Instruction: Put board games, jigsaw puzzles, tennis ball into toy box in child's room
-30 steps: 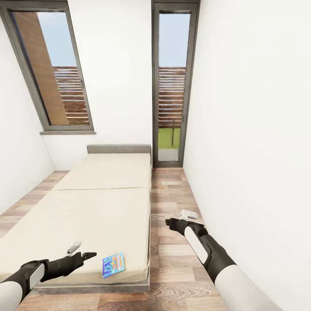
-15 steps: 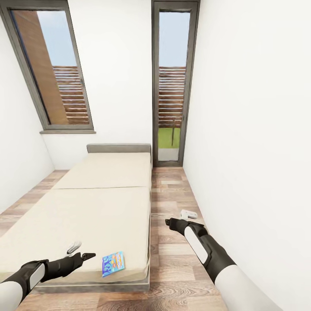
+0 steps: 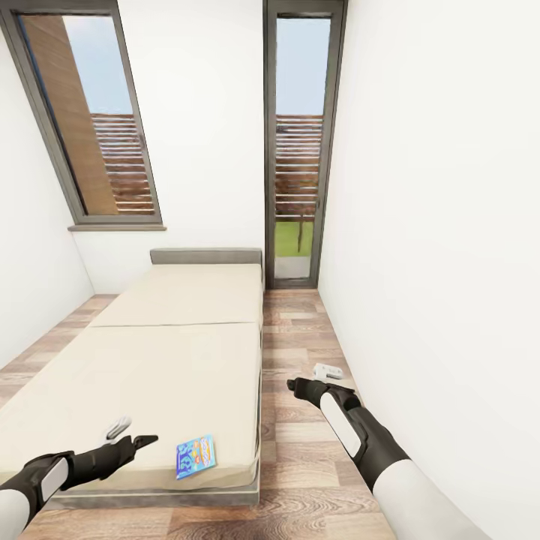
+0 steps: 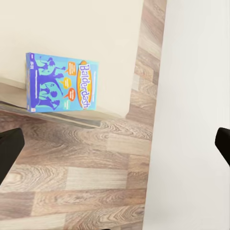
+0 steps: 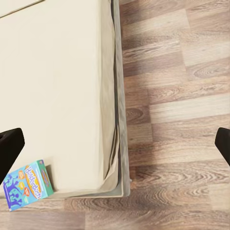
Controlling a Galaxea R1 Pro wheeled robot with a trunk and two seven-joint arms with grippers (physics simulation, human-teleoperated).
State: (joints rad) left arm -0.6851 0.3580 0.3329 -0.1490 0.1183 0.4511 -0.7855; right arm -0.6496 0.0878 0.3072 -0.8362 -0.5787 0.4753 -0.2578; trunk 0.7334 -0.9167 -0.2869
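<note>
Lying on bed (image 3: 172,352) corner, board game (image 3: 196,455) beside left gripper (image 3: 129,435)

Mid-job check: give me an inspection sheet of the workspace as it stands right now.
Surface: bed, beige mattress, bare apart from one box.
Job's things: one board game, blue Balderdash box, flat near the bed's foot corner; toy box, table and other toys nothing seen.
Clutter: nothing seen.
Grippers: left gripper over the bed's foot edge beside the game, jaws open, empty; right gripper above the wood floor, jaws open, empty.
Cables: nothing seen.
Surroundings: window, glass door, white walls.
</note>
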